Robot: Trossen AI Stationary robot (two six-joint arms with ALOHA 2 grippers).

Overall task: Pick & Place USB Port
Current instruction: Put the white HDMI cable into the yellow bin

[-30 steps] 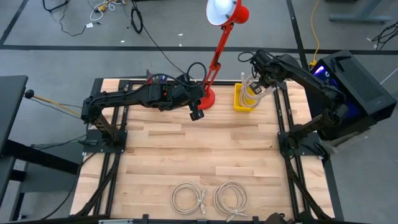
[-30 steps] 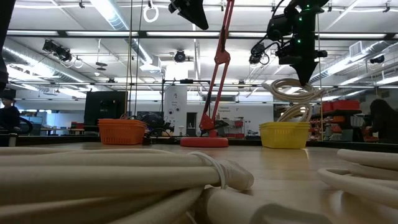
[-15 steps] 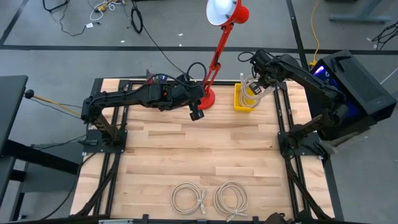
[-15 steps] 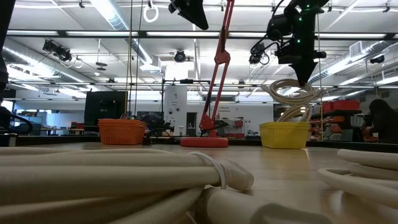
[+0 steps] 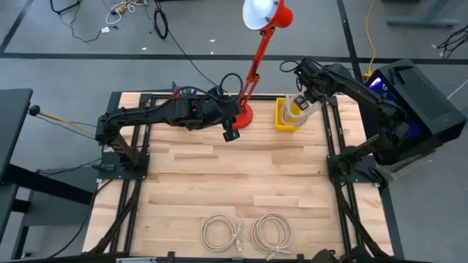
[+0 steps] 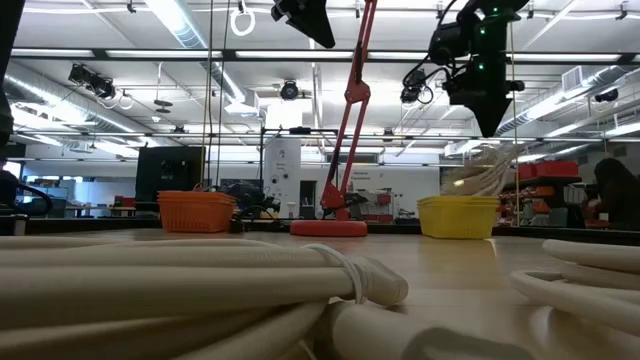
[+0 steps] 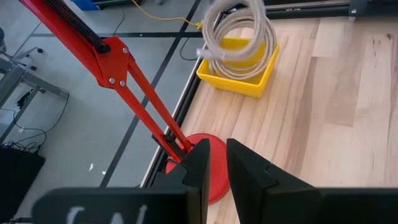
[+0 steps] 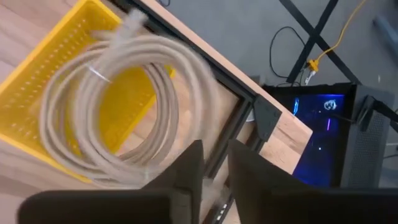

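Observation:
A coil of beige cable (image 8: 118, 106) drops, blurred, below my right gripper (image 8: 214, 168) over the yellow basket (image 5: 287, 117) at the table's far right. In the low view the coil (image 6: 483, 172) is at the basket's rim (image 6: 458, 203), clear of my right gripper (image 6: 493, 125), which hangs open straight above it. My left gripper (image 5: 231, 134) waits slightly open, high over the table beside the red lamp's base (image 7: 211, 155); its fingers (image 7: 217, 168) hold nothing.
Two more beige cable coils (image 5: 221, 234) (image 5: 271, 234) lie at the table's near edge and fill the low view's foreground. The red desk lamp (image 5: 252, 58) stands at the far edge, between the arms. An orange basket (image 6: 196, 210) shows to the left of the lamp.
The cable coil hung from my right gripper above the yellow basket; now it has come away from the fingers and is falling toward the basket. The right gripper has stayed at the same height above it.

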